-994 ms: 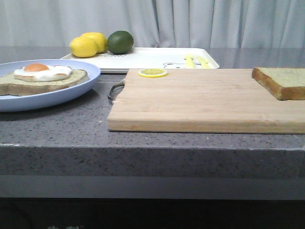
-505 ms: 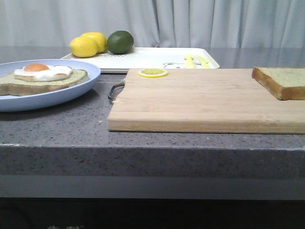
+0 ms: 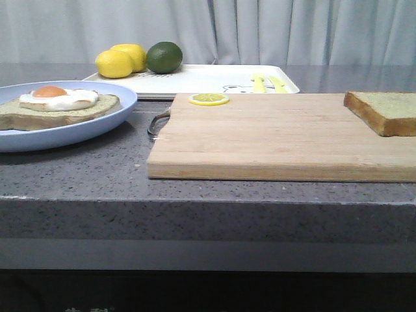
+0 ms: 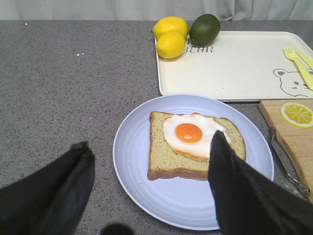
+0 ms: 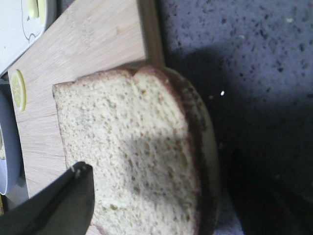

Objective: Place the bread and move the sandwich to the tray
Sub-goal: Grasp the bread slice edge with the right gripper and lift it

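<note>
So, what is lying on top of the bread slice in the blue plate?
A fried egg lies on the bread slice in the blue plate. The crumb beneath the egg is covered.

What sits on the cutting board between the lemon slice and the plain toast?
Nothing: in the front view the wooden cutting board is bare between the round yellow lemon slice and the plain brown-crusted toast.

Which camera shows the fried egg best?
The left wrist view: it looks straight down on the white-and-orange fried egg atop its brown-crusted bread slice on the round light-blue plate. The front view shows the egg only side-on, flattened. The right wrist view doesn't show it at all.
</note>
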Available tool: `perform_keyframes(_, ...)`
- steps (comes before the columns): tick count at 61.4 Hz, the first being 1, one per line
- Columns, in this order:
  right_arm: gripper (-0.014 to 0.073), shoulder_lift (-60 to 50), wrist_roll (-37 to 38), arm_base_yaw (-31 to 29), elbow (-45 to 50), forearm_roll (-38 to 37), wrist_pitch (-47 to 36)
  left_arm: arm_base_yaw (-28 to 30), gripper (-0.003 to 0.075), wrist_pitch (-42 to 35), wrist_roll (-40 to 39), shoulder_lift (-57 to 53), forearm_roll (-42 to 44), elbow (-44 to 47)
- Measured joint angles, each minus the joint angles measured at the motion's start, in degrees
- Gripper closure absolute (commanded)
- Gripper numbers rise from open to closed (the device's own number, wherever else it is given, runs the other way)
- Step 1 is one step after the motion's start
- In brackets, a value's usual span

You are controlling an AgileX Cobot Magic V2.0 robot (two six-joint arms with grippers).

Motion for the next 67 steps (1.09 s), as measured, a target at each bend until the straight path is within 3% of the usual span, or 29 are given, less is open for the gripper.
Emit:
perform_keyframes(8, 0.0048, 0.57, -0.69, 0.00, -0.03, 1.11, 0.08, 0.00, 0.0229, 0.00, 0.00, 0.00, 0.09, 0.00)
perform_keyframes(53, 0.0506, 1.06, -2.15, 0.00, -0.03, 5.44, -0.61, 0.00, 0.0229, 0.00, 0.00, 0.00, 0.25, 0.00)
perform_keyframes(67, 0.0587, -2.72, -2.15, 0.00, -0.03, 6.86, -0.61, 0.00, 0.0229, 0.00, 0.00, 0.00, 0.37, 0.00)
